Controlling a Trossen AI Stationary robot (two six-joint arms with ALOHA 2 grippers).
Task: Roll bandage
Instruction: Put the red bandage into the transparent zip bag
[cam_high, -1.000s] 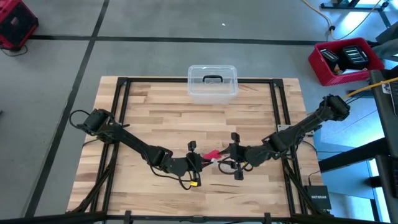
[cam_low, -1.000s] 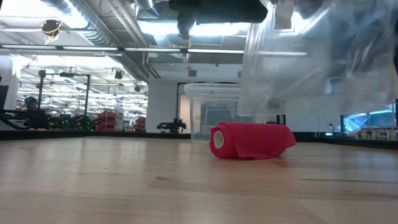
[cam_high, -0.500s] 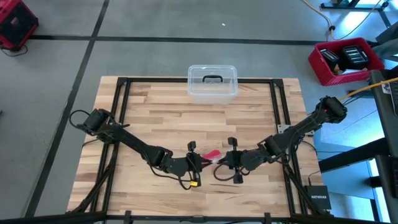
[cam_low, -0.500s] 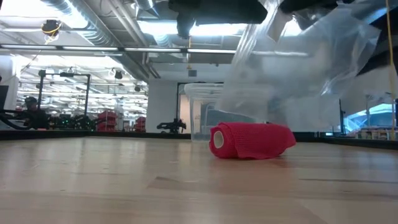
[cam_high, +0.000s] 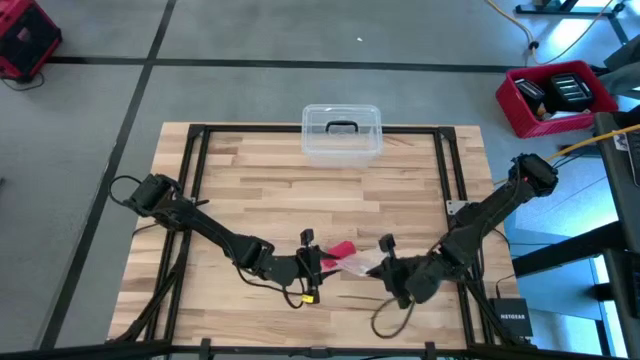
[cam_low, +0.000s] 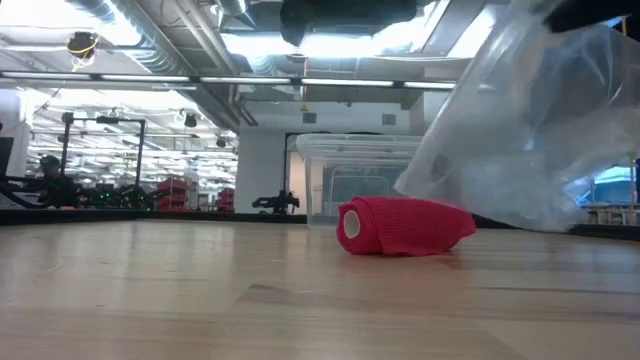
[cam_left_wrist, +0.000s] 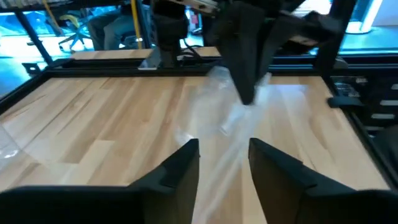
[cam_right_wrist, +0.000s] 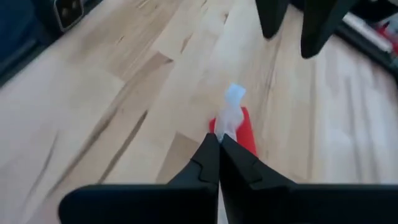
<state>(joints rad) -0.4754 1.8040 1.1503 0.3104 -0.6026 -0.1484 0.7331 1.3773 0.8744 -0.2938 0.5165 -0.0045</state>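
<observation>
Pinching a crinkled clear plastic wrapper (cam_right_wrist: 233, 106) between fingers (cam_right_wrist: 205, 163) pressed tight together, my right hand (cam_high: 388, 270) sits low in the high view, right of centre near the desk's front edge. In the right wrist view the wrapper's thin end rises from my closed fingertips, with red showing just behind it. In the high view the film stretches up and to the left from that hand toward the middle of the frame.

My left hand (cam_high: 322, 262) lies a little left of centre in the lower part of the high view, its fingers (cam_left_wrist: 180, 167) spread apart with a clear gap between them. In the left wrist view nothing is gripped in that gap; the wrapper hangs blurred in the air just ahead, and my other hand hangs beyond it.

The bandage (cam_high: 341, 248) rests on the desk (cam_high: 260, 190) between my two hands, slightly above them in the high view, just beside the left fingertips. In the low view it is a small bright red roll (cam_low: 400, 226) lying on its side at centre frame, its open end turned to the left, with the wrapper (cam_low: 530, 140) lifted above it to the upper right.

A clear plastic box (cam_high: 342, 132) with a dark handle stands at the desk's far edge, top centre of the high view. A red bin (cam_high: 556, 98) sits on the floor at upper right.
</observation>
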